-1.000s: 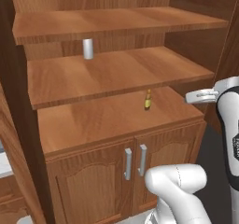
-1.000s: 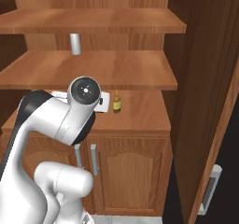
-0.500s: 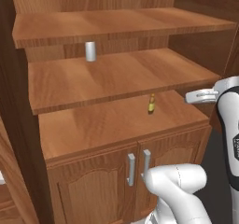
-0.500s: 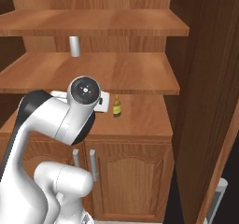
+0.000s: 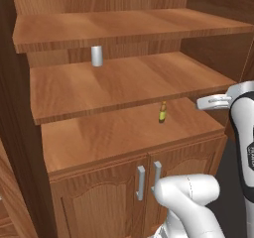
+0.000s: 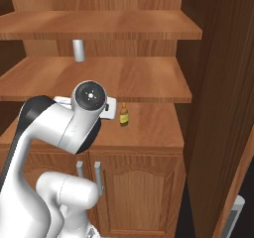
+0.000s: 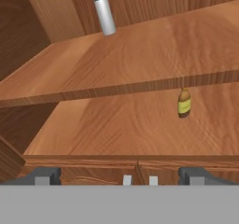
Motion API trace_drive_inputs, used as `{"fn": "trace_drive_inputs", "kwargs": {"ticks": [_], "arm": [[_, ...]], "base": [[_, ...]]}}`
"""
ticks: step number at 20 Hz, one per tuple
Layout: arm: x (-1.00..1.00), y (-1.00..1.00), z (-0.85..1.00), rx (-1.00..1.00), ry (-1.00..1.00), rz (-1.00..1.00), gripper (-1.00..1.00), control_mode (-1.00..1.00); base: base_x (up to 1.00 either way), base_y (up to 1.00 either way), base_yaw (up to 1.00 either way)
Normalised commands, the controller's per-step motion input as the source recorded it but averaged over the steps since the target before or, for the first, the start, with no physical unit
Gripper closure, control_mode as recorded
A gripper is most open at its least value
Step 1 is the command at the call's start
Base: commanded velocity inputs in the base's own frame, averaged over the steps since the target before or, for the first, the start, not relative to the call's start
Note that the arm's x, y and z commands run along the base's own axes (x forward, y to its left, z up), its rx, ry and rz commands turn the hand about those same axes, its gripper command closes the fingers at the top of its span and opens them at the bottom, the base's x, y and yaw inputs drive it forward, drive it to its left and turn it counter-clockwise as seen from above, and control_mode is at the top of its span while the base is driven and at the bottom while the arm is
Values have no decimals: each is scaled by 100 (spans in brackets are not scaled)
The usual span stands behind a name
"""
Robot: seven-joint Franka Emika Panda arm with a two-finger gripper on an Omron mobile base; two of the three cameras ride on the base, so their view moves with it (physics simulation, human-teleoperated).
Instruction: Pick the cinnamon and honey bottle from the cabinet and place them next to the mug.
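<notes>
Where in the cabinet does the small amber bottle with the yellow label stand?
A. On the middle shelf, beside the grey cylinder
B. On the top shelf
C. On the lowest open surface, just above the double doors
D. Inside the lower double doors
C: the honey bottle stands upright on the lowest surface of the cabinet above the doors, while the grey cylinder stands one shelf higher.

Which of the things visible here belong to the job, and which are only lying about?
Belong to the job:
- honey bottle on the lowest open shelf
- cabinet that holds it
- gripper, open, holding nothing

Only lying about:
- grey cylinder on the shelf above
</notes>
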Motion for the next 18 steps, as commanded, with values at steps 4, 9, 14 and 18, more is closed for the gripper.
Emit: {"fn": "trace_drive_inputs", "kwargs": {"ticks": [4,9,14,18], "arm": [[0,0,0,0,0,0,-100,100],[0,0,0,0,0,0,-100,100],[0,0,0,0,0,0,-100,100],[1,0,0,0,0,0,-100,-100]], "base": [[0,0,0],[0,0,0],[0,0,0],[0,0,0]]}}
